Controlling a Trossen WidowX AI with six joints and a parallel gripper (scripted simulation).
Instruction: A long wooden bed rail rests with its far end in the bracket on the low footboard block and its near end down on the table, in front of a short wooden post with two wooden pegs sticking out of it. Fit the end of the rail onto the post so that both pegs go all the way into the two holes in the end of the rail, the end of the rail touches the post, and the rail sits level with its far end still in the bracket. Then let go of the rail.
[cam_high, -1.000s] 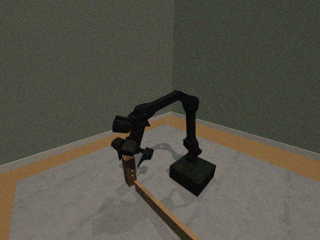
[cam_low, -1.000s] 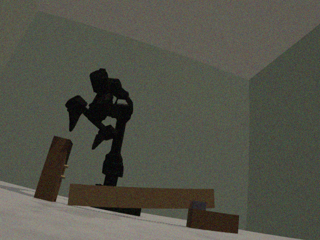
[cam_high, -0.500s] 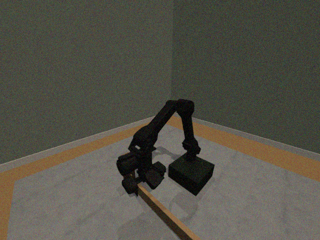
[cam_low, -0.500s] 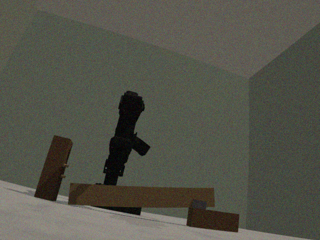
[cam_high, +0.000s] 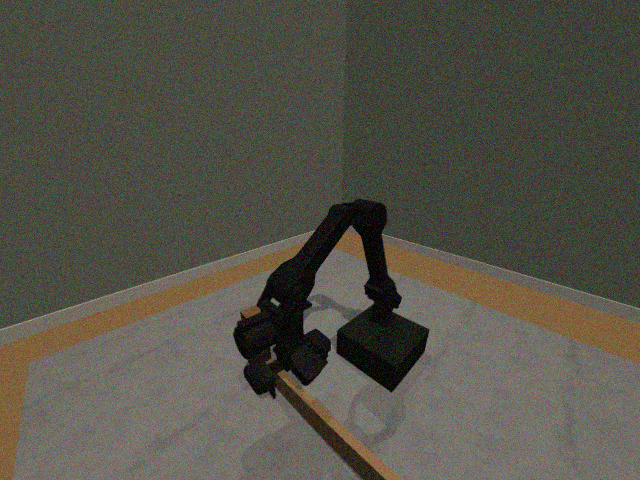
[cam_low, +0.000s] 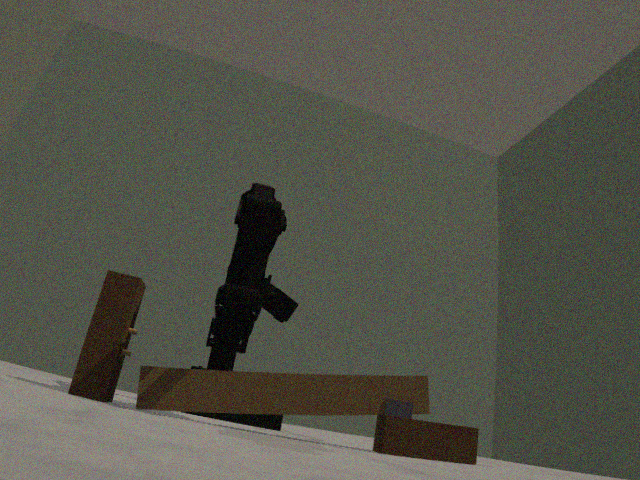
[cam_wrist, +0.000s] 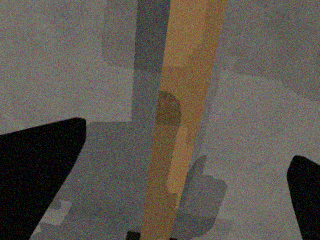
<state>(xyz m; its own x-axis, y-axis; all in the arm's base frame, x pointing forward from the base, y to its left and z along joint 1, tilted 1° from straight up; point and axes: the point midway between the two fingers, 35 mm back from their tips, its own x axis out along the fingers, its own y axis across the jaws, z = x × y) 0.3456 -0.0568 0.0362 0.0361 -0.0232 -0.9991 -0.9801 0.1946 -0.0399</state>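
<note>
The long wooden rail has its near end low at the table and its far end in the bluish bracket on the footboard block. The post stands a small gap from the rail's near end. Its upper peg and lower peg sit above the table, facing the rail. My gripper is open and empty, pointing down with a finger to each side of the rail. In the exterior view its fingers merge with the dark arm. The rail's end holes are hidden.
The dark arm base stands beside the rail. The arm arches from it towards the post and covers much of the post in the top view. Walls stand behind.
</note>
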